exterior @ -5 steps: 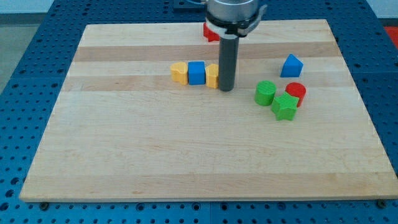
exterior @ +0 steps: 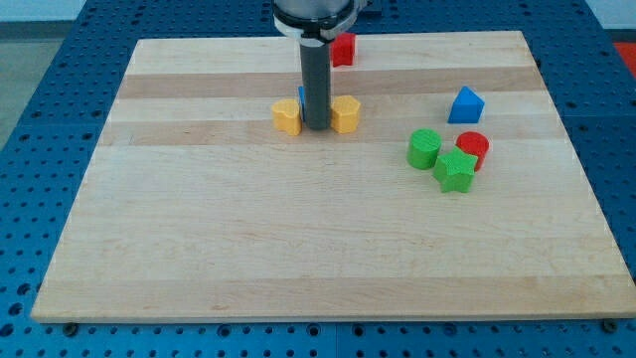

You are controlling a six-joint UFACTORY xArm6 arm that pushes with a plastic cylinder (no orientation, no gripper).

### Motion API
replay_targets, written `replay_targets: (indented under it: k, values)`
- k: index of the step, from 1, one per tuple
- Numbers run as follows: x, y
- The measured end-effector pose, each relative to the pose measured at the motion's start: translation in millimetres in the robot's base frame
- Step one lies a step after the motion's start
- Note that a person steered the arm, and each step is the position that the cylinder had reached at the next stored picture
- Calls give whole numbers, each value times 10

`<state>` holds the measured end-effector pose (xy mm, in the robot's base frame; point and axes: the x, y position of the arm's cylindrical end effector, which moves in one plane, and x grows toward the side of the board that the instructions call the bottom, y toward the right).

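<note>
My tip [exterior: 316,126] stands between two yellow blocks in the upper middle of the board. The yellow block [exterior: 287,116] on its left and the yellow block [exterior: 345,114] on its right both sit close against the rod. A blue block [exterior: 301,95] is almost wholly hidden behind the rod; only a sliver shows at the rod's left edge. A red block [exterior: 343,49] lies near the view's top, just right of the arm.
At the view's right lie a blue wedge-like block [exterior: 465,104], a green cylinder [exterior: 424,148], a red cylinder [exterior: 473,147] and a green star-like block [exterior: 456,171], the last three bunched together. The wooden board [exterior: 298,249] rests on a blue perforated table.
The rod has moved left, from the right side of the right yellow block to in front of the blue block, which it now hides. The red block at the top is more exposed.
</note>
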<state>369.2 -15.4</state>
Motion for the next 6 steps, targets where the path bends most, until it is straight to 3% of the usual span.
replay_targets:
  k: [6]
  values:
    - [-769, -12]
